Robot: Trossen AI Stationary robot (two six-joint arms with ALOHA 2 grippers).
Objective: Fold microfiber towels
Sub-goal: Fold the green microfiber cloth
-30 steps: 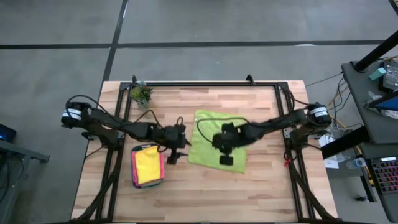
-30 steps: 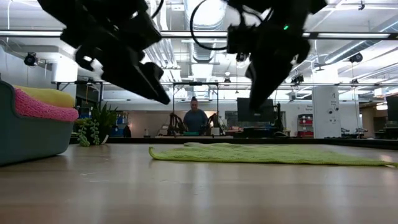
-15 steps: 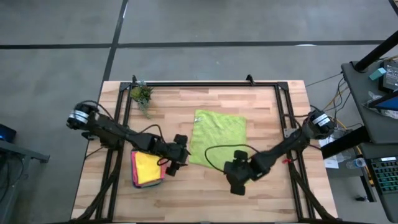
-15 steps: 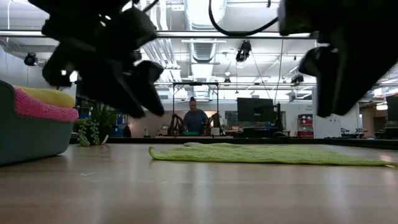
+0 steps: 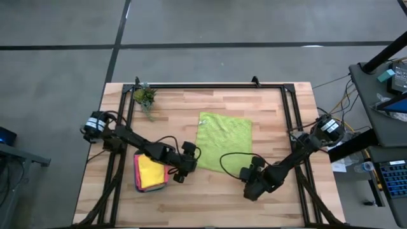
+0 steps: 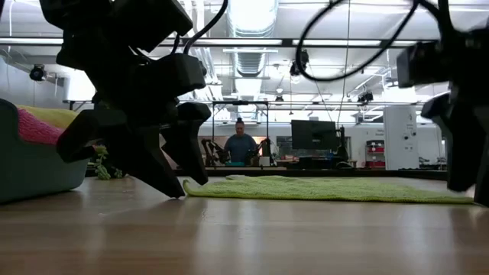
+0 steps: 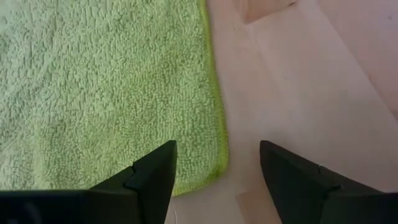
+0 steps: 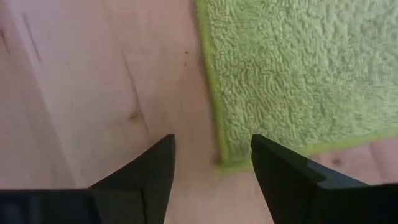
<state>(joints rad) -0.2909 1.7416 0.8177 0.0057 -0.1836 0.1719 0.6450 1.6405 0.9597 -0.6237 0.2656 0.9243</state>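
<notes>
A lime green microfiber towel (image 5: pixel 222 141) lies spread flat on the wooden table. My left gripper (image 5: pixel 189 164) hangs open just over its near left corner (image 7: pixel 217 167), one finger above the cloth and one above bare wood. My right gripper (image 5: pixel 252 178) hangs open over the near right corner (image 8: pixel 225 158) in the same way. In the low view my left gripper (image 6: pixel 177 179) stands low over the table before the towel (image 6: pixel 328 189). More towels, a yellow one (image 5: pixel 150 170) on top and pink (image 6: pixel 34 128) showing at the edge, lie in a teal tray (image 5: pixel 136 183).
The teal tray (image 6: pixel 30 168) stands at the near left, close beside my left arm. A small potted plant (image 5: pixel 144 97) is at the far left. Black frame rails (image 5: pixel 210 86) run along the far and side edges. A person (image 6: pixel 241 145) sits far beyond the table.
My right gripper has swung from over the middle of the towel toward the table's near right, sunk to the near right corner, rolled and opened. My left gripper has come down and toward the near edge, to the towel's near left corner. The towel has stayed flat.
</notes>
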